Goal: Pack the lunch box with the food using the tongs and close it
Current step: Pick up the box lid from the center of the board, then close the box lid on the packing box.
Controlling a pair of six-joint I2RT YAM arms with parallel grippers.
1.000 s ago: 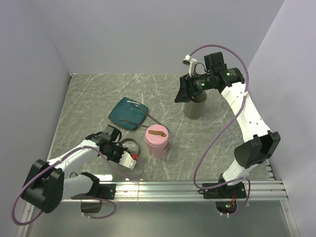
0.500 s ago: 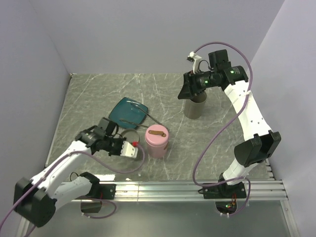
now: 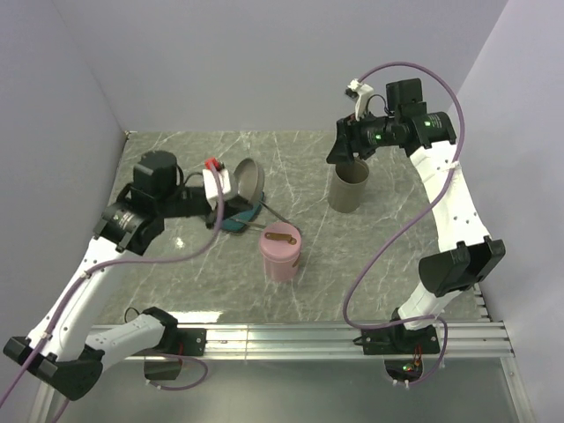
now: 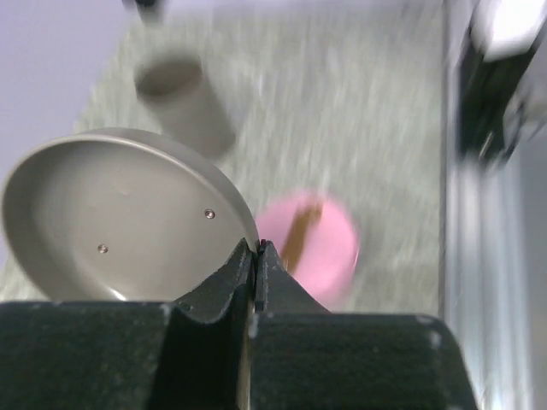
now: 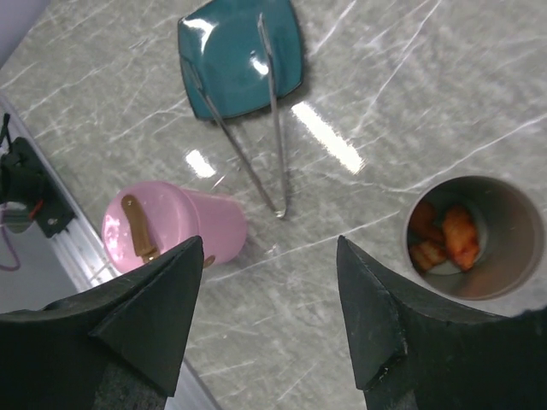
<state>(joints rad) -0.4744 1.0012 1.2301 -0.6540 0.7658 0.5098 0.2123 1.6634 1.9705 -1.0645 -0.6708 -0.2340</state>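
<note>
My left gripper (image 3: 231, 199) is shut on the rim of a round grey lid (image 3: 251, 180), held tilted in the air over the teal plate (image 3: 238, 222). In the left wrist view the lid (image 4: 111, 222) fills the left side and the jaws (image 4: 257, 248) pinch its edge. The silver tongs (image 5: 256, 111) lie across the plate (image 5: 239, 51), tips on the plate and joined end on the table. The grey cylindrical lunch box (image 3: 350, 185) stands open at the right, with orange-red food (image 5: 444, 235) inside. My right gripper (image 3: 342, 148) hovers open and empty above the lunch box (image 5: 479, 282).
A pink container (image 3: 280, 251) with a brown-handled lid stands near the table's middle, just in front of the tongs' joined end. It also shows in the right wrist view (image 5: 162, 231). A metal rail (image 3: 352, 339) runs along the near edge.
My left arm has swung up and back from the table near the pink container, carrying the grey lid above the plate. The right gripper has drifted slightly up and right.
</note>
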